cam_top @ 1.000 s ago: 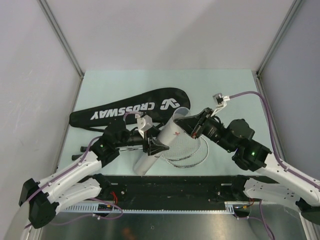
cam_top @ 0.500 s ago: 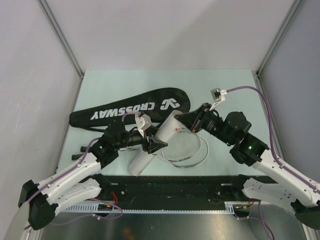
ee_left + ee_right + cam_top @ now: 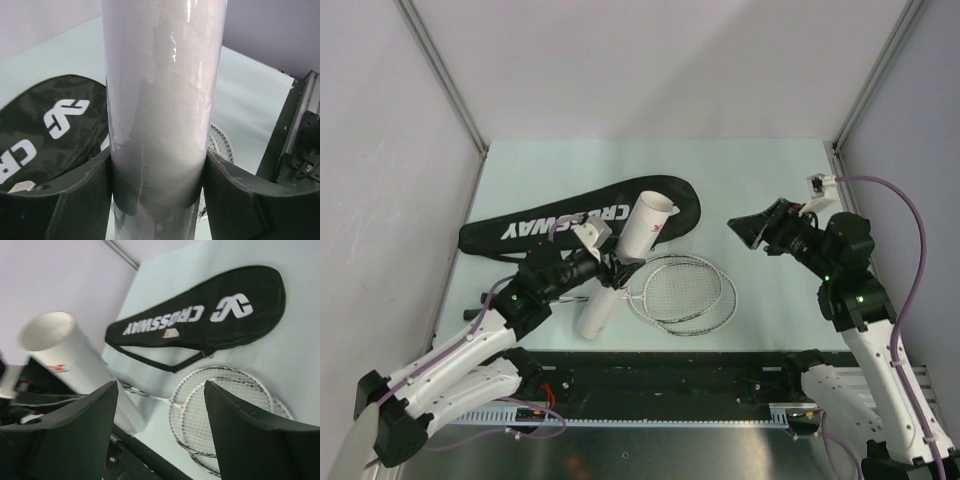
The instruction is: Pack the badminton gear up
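The left claw grips the white tube mid-length, its mouth raised toward 1 o'clock over the bag; the rackets lie beside it. The right claw has just opened wide, empty, retreating to 3 o'clock: its delivery at the tube mouth looks finished.

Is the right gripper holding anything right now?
No, the right gripper stands open and empty; the rackets show through the gap beyond it.

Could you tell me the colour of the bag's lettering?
White, on the black bag; clearest from right wrist.
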`<act>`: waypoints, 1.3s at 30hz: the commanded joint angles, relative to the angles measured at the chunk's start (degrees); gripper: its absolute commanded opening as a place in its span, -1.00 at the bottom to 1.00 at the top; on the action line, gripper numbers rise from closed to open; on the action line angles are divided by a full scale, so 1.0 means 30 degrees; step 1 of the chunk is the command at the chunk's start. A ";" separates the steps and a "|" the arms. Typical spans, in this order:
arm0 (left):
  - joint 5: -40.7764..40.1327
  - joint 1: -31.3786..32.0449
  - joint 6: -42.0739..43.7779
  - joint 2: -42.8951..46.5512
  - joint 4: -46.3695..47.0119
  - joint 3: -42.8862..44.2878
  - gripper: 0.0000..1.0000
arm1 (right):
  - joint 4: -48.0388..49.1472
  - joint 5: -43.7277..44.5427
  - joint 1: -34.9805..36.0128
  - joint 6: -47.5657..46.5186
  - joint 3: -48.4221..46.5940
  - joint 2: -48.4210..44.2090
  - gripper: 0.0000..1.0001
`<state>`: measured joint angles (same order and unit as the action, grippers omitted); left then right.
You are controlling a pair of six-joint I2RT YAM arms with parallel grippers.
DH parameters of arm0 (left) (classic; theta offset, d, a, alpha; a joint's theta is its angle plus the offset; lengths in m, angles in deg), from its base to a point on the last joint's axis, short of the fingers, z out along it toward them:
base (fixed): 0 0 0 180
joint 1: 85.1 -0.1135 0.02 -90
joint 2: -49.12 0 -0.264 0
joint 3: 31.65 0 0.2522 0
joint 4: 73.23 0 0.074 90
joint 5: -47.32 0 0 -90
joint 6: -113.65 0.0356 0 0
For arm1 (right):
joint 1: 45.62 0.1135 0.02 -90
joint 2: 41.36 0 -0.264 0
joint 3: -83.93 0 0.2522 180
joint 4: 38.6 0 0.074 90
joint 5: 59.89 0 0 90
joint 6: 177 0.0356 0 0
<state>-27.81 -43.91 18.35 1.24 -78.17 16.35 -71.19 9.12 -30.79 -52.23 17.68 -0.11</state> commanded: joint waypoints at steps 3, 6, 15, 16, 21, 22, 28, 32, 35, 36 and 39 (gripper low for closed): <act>-0.0653 -0.0048 0.1209 0.2360 0.0080 0.0394 -0.99 | -0.1811 0.0078 0.0673 -0.2270 -0.0023 0.5043 0.47; -0.0185 -0.0048 0.1708 0.3329 -0.0419 0.0306 -0.99 | -0.0237 0.2454 0.2113 -0.2973 -0.0023 0.7218 0.35; 0.1312 -0.0048 0.3203 0.6906 0.0252 -0.1539 -0.99 | 0.3292 0.5528 0.5748 -0.6950 -0.2919 1.6417 -0.14; 0.1370 -0.0048 0.3028 0.6906 0.0312 -0.1540 -0.99 | 0.3114 0.6287 0.5982 -0.7365 -0.3474 1.7207 -0.11; 0.2160 -0.0048 0.2793 0.6439 0.0400 -0.1393 -0.99 | 0.1707 0.7578 0.6539 -0.8480 -0.6054 2.0432 -0.07; 0.2219 -0.0048 0.2734 0.6409 0.0487 -0.1393 -0.99 | 0.1677 0.7613 0.6628 -0.8859 -0.6261 2.0699 -0.05; 0.2542 -0.0048 0.2617 0.6028 0.0664 -0.1393 -0.99 | 0.0946 0.7789 0.7009 -0.9449 -0.8368 2.2982 -0.28; 0.2454 -0.0048 0.2616 0.6086 0.0693 -0.1452 -0.99 | 0.0389 0.8373 0.7477 -0.9478 -0.8695 2.3718 -0.36; 0.2425 -0.0048 0.2616 0.6028 0.0722 -0.1452 -0.99 | 0.0008 0.9164 0.7888 -0.9595 -0.8666 2.4127 -0.36; 0.2454 -0.0048 0.2587 0.5999 0.0751 -0.1423 -0.99 | -0.0051 0.9311 0.7976 -0.9596 -0.8666 2.4187 -0.36; 0.2600 -0.0048 0.2529 0.5881 0.0752 -0.1393 -0.99 | -0.0023 0.9663 0.8152 -0.9625 -0.8666 2.4509 -0.44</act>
<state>-21.45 -43.91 25.13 18.86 -80.62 11.78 -70.14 34.93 -7.27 -80.12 -6.36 72.24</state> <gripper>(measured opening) 0.659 0.304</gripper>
